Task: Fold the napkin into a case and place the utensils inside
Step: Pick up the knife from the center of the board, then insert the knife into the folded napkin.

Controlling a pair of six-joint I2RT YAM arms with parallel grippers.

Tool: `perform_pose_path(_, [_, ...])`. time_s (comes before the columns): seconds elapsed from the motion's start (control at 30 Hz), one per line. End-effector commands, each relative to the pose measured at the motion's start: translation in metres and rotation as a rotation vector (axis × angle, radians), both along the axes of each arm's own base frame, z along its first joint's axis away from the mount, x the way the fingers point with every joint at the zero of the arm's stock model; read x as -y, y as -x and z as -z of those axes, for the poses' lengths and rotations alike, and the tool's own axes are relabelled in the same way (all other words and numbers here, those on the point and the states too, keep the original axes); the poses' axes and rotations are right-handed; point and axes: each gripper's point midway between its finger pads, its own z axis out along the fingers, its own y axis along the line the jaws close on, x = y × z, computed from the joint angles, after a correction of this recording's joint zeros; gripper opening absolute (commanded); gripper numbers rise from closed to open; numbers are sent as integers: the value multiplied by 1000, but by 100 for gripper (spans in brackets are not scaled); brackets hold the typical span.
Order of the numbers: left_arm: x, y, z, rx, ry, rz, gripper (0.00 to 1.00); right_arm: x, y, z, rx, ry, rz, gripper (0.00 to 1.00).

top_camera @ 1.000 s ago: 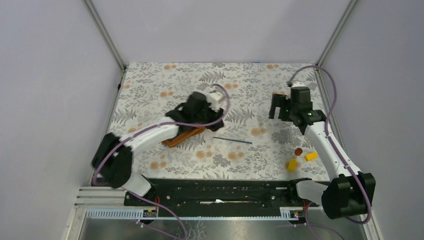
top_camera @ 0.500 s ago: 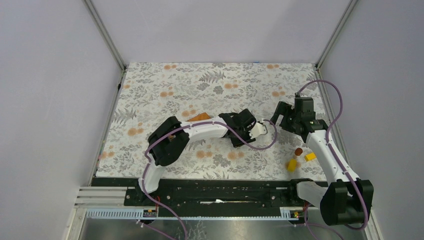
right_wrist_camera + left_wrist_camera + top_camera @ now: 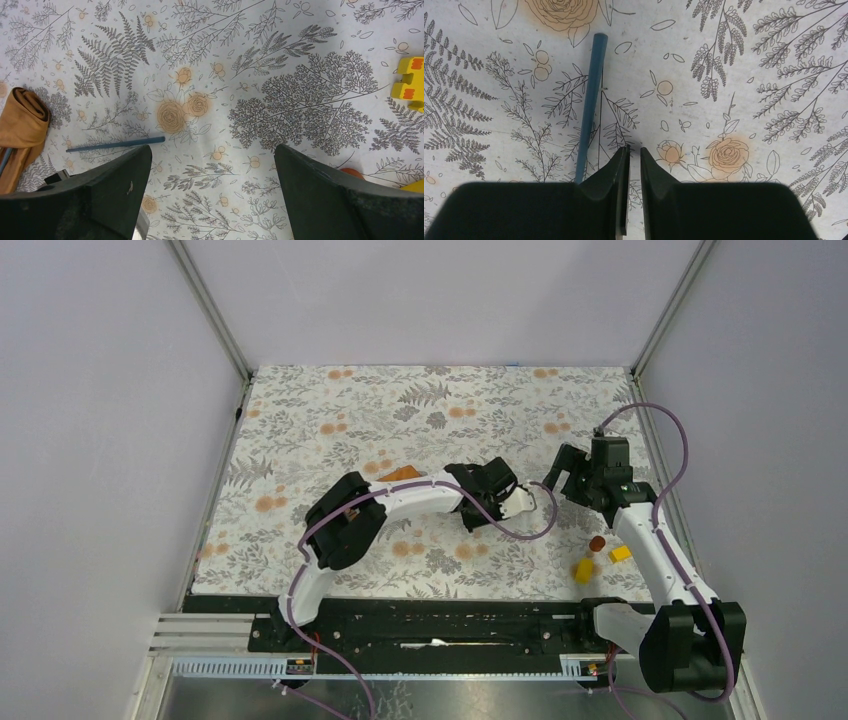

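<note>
The napkin (image 3: 402, 474) is folded into a narrow orange-brown case, mostly hidden behind my left arm; the right wrist view shows its rolled end (image 3: 22, 127) at the far left. One slim dark-blue utensil (image 3: 590, 95) lies loose on the floral table, also visible as a thin stick (image 3: 117, 144) in the right wrist view. My left gripper (image 3: 634, 150) hangs just on the near side of that stick, jaws nearly shut with a thin empty slit between them. In the top view it (image 3: 478, 512) covers the stick. My right gripper (image 3: 212, 155) (image 3: 562, 478) is wide open and empty.
Yellow blocks (image 3: 583, 569) (image 3: 409, 82) and a small brown disc (image 3: 597, 542) lie near the right arm. A thin dark handle (image 3: 5, 159) shows along the case's near edge. The floral cloth (image 3: 330, 400) covers the table between grey walls.
My left arm swung from over the napkin to the right, over the loose stick, and its jaws narrowed. The right gripper shifted slightly and stayed open.
</note>
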Motion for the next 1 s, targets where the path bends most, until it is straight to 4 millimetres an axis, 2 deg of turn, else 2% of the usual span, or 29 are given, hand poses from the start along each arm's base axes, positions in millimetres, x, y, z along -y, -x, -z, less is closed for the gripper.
perform_pose_path(0.0, [-9, 11, 10, -57, -40, 1, 21, 4, -5, -5, 32, 6, 22, 100])
perform_pose_path(0.17, [3, 16, -41, -83, 110, 9, 31, 5, -7, -4, 26, 7, 28, 100])
perform_pose_path(0.27, [2, 8, -64, -79, 196, -8, 37, 6, -6, 0, 15, 8, 29, 100])
perform_pose_path(0.3, [-1, 2, -66, -74, 207, -22, 39, 6, -6, 1, 12, 7, 29, 100])
perform_pose_path(0.43, [-7, -18, -64, -48, 195, -45, 40, 5, -6, 2, 9, 4, 24, 100])
perform_pose_path(0.53, [-8, -26, -50, -35, 151, -34, 41, 5, -7, 2, 10, -1, 22, 100])
perform_pose_path(0.77, [3, -44, -37, -1, 126, -43, 40, 5, -5, 0, 17, 3, 20, 100])
perform_pose_path(0.97, [4, -39, -17, 14, 65, -34, 38, 4, -5, -1, 19, -7, 18, 100])
